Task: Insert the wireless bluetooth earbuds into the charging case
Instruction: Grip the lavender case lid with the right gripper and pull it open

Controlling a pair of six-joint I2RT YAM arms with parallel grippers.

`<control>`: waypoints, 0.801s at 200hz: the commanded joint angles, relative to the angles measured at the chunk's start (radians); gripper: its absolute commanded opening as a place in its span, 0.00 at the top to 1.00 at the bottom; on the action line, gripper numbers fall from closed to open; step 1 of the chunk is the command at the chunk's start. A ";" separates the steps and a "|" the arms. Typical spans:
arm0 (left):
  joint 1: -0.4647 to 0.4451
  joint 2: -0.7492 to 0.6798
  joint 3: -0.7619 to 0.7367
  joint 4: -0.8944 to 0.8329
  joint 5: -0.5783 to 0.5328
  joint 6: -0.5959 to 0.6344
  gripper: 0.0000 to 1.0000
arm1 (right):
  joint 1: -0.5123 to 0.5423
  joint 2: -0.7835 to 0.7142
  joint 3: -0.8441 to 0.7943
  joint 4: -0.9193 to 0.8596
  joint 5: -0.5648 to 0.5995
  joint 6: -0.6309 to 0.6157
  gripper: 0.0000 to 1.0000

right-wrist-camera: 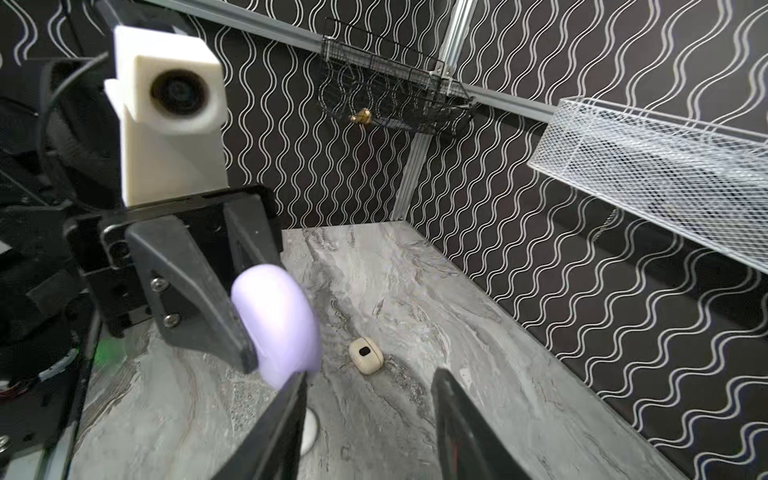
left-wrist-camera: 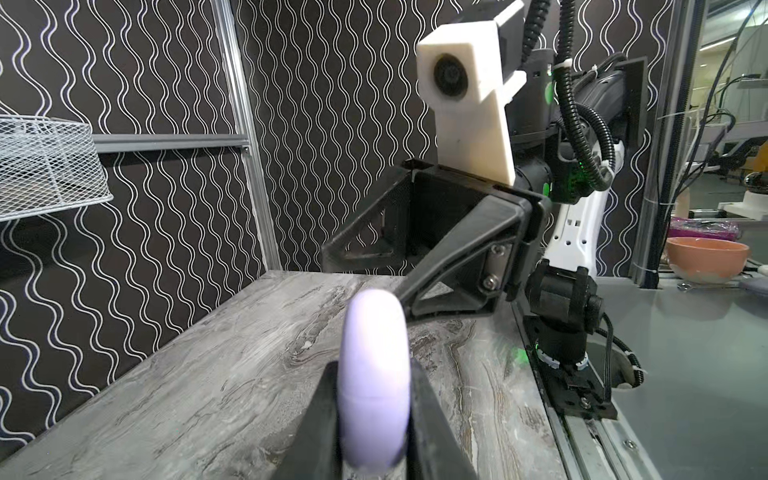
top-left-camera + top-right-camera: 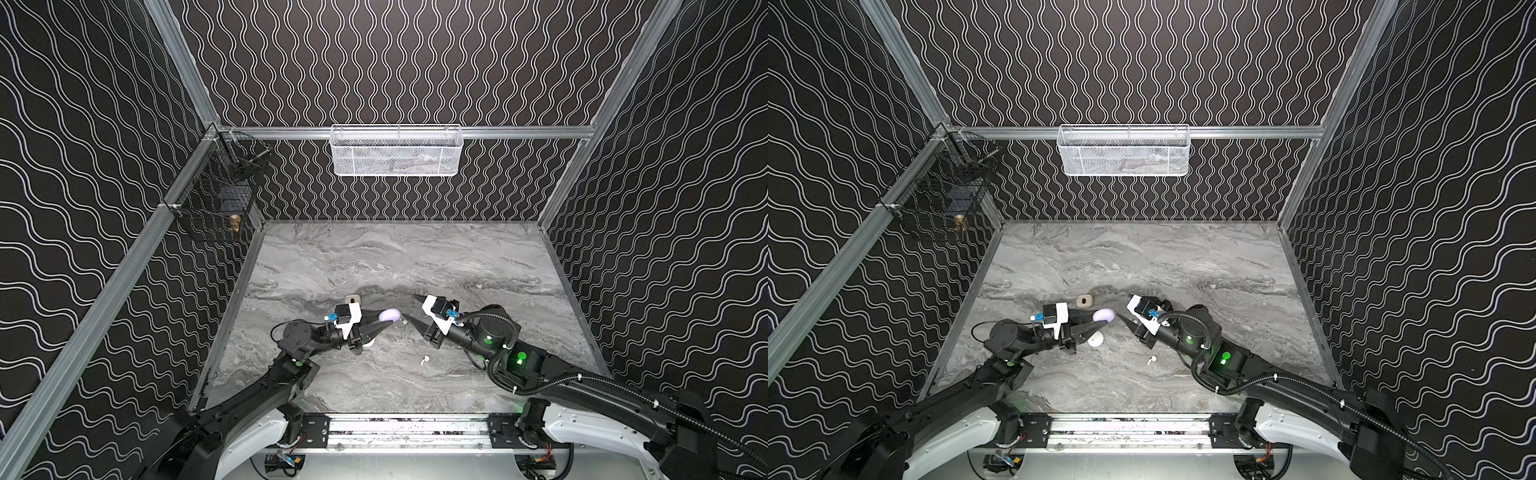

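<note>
Two grippers are seen almost tip to tip over the marble table (image 3: 415, 257): the left gripper (image 3: 386, 321) is clamped on a lavender case (image 3: 390, 314), and the right gripper (image 3: 409, 306) is held with jaws apart and empty, one tip just beside that case. One white earbud (image 3: 424, 360) is found lying toward the front edge, between the arms. Beyond a cream case (image 3: 353, 300), open marble is seen up to the back wall.
</note>
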 commanded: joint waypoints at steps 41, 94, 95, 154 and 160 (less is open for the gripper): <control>-0.011 0.031 0.020 -0.012 0.022 0.044 1.00 | 0.001 0.027 0.035 -0.002 -0.034 0.003 0.46; -0.028 0.034 0.036 -0.062 0.043 0.084 1.00 | 0.001 0.089 0.090 0.015 -0.006 0.016 0.48; -0.029 0.034 0.037 -0.063 0.044 0.084 1.00 | 0.001 0.090 0.090 0.016 -0.002 0.018 0.48; -0.039 0.039 0.027 -0.037 0.041 0.085 1.00 | 0.000 0.120 0.131 0.043 0.084 0.073 0.49; -0.039 0.043 0.022 -0.024 0.035 0.081 1.00 | 0.000 0.123 0.139 0.036 0.090 0.089 0.49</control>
